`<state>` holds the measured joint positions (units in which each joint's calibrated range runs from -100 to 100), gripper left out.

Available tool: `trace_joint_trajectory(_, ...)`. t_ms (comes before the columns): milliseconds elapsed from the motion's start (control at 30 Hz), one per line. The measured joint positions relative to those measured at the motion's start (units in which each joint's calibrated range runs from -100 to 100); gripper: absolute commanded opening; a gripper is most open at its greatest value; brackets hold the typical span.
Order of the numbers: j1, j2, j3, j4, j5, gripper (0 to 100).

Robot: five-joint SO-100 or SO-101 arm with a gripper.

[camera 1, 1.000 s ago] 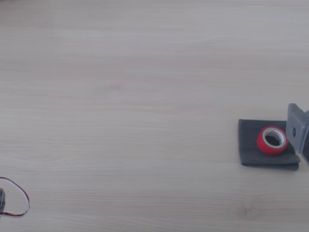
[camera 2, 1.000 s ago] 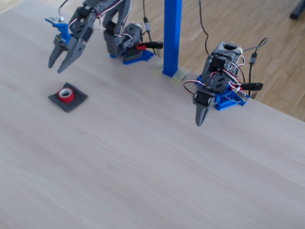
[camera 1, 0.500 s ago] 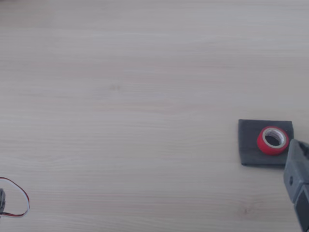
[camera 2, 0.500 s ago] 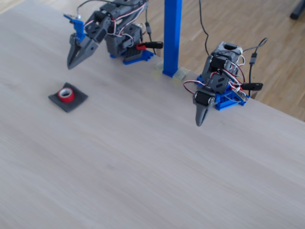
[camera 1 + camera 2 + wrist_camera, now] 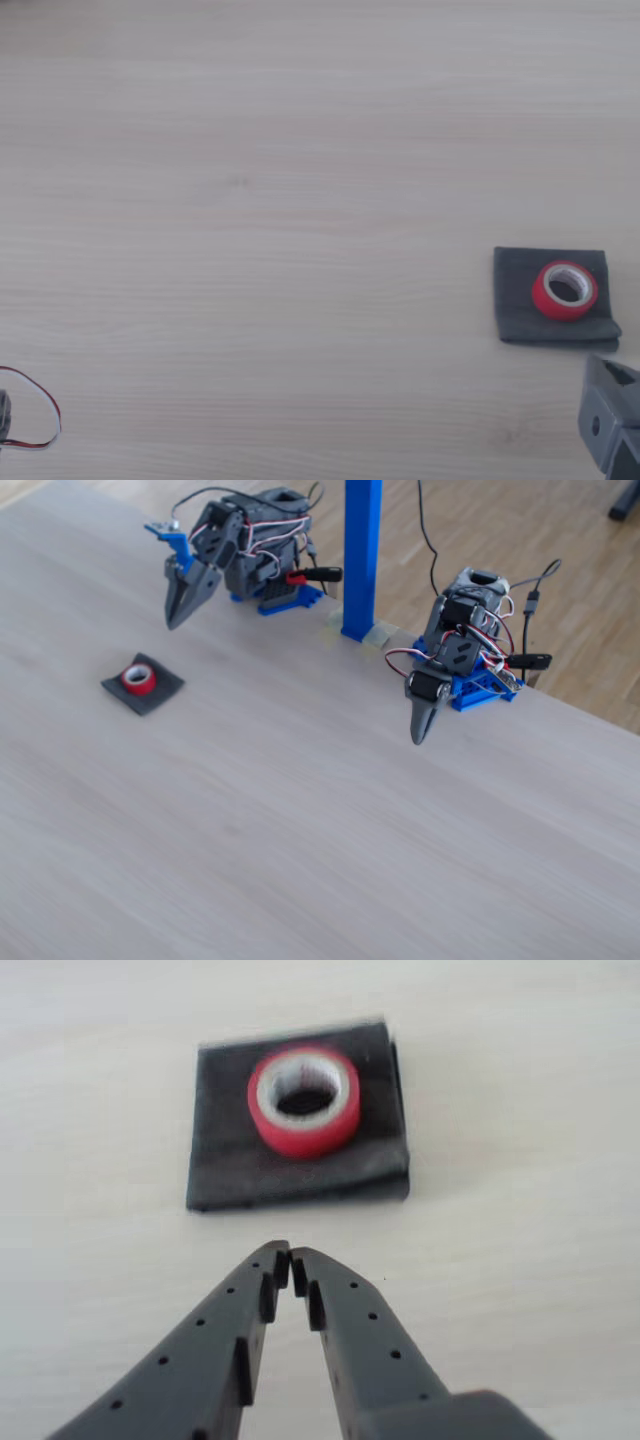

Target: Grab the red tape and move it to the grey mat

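In the wrist view, the end effector (image 5: 290,1257) occupies the lower centre of the frame, its jaws together and empty, clear of the surface (image 5: 520,1110). Just beyond it, in the upper centre, the red tape (image 5: 304,1099) lies flat on the grey mat (image 5: 225,1150), inside the mat's edges. The fixed view shows the same arrangement at the left of the frame, with the arm well apart from the mat. The placement appears complete; apparently nothing remains but parking the arm.
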<state>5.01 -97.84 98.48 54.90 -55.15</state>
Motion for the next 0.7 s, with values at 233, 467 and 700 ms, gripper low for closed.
trace_joint_trajectory(233, 0.0, -0.33, 0.0, 10.79, -1.35, 2)
trace_joint_trajectory(467, 0.0, -0.33, 0.0, 18.66, -3.06, 2)
trace_joint_trajectory(700, 0.41, -0.33, 0.0, 19.33, -2.9, 2)
